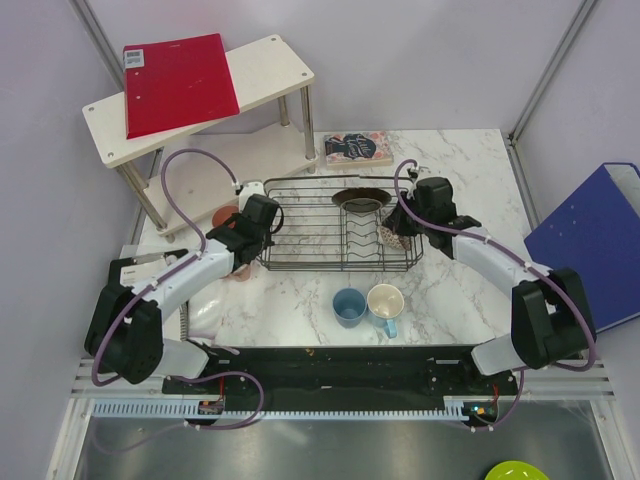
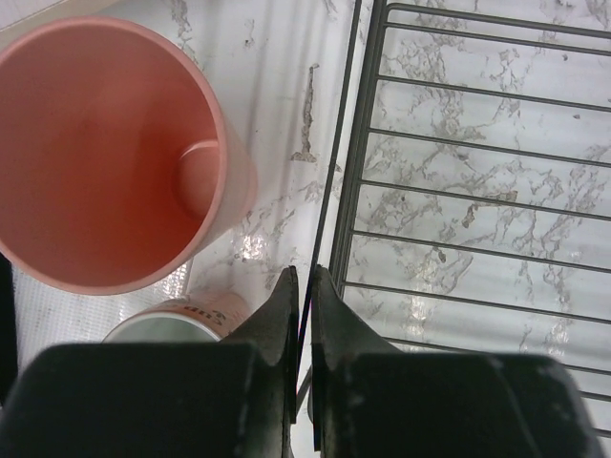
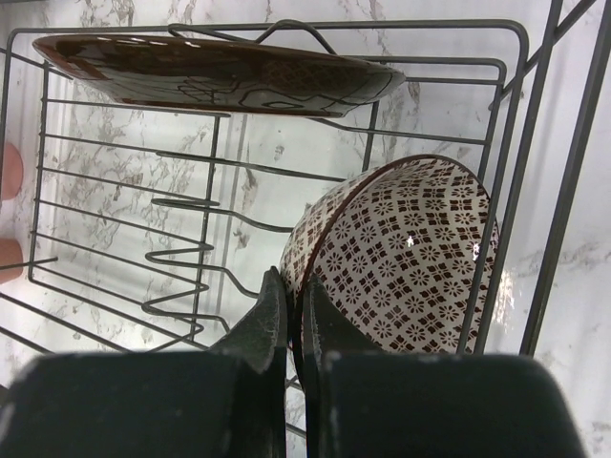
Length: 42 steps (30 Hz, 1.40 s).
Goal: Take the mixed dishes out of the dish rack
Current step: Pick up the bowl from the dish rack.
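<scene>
white marble table (image 1: 470,290) carries a wire dish rack (image 1: 340,268) mid-table, a blue cup (image 1: 348,306) just beside a cream mug (image 1: 385,302) nearer the arms, a salmon-pink tumbler (image 1: 224,216) and small pale cup (image 2: 177,322) left of the rack, a book (image 1: 357,148) behind it, and a white two-tier shelf (image 1: 270,70) far left.

A white marble worktop (image 1: 470,290) stood between pale lilac walls (image 1: 420,50), with a metal post (image 1: 548,70) slanting up the right corner. At its far left stood a white two-tier shelf (image 1: 275,60) bearing a red folder (image 1: 180,85), and a book (image 1: 357,148) lay near it. A blue binder (image 1: 590,240) sat beyond the right edge. A lime-green dish (image 1: 515,470) lay on the grey surface (image 1: 300,450) below. The light was even, with soft glare on the marble.
</scene>
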### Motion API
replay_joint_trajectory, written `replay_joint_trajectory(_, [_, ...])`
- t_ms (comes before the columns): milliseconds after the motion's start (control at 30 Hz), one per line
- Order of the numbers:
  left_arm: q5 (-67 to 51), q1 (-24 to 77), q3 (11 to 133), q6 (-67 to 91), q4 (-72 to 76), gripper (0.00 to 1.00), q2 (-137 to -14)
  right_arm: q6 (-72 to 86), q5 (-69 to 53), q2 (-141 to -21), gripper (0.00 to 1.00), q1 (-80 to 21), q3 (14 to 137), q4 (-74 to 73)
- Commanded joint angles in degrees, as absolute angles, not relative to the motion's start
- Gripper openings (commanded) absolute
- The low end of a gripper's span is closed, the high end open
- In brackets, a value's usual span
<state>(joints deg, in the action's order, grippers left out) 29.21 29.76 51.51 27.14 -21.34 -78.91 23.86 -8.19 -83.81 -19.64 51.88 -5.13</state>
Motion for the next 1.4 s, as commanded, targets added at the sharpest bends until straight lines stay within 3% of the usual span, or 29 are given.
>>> replay_joint_trajectory(0, [27.33, 30.23, 50.36, 32.78, -19.78, 0.02, -78.93, 23.29, -10.63, -76.56, 0.00, -20.13, 53.43, -6.41])
replay_joint_trajectory(400, [26.10, 30.15, 50.10, 34.98, -19.16, 0.02, -79.72, 24.17, -13.44, -74.35, 0.00, -18.55, 48.88, -2.05])
replay_joint_trajectory(633, [25.75, 30.15, 49.22, 37.79, -18.72, 0.02, -77.79, 25.40, -14.33, -80.58, 0.00, -17.75, 45.61, 4.48])
replay_joint_trajectory(833, [26.02, 30.15, 48.69, 39.29, -18.28, 0.02, -76.38, 22.68, -13.36, -84.37, 0.00, -17.84, 49.83, -1.39])
replay_joint_trajectory(933, [26.02, 30.15, 48.60, 39.29, -18.28, 0.02, -76.38, 21.10, -12.31, -84.46, 0.11, -17.84, 51.68, -6.05])
replay_joint_trajectory(1167, [26.19, 30.15, 48.60, 39.64, -18.19, 0.02, -76.55, 18.81, -8.62, -82.71, 0.20, -17.75, 54.40, -15.19])
replay_joint_trajectory(1367, [26.37, 30.15, 48.43, 39.46, -18.28, 0.02, -76.29, 18.37, -6.59, -81.74, 0.35, -17.84, 56.51, -20.39])
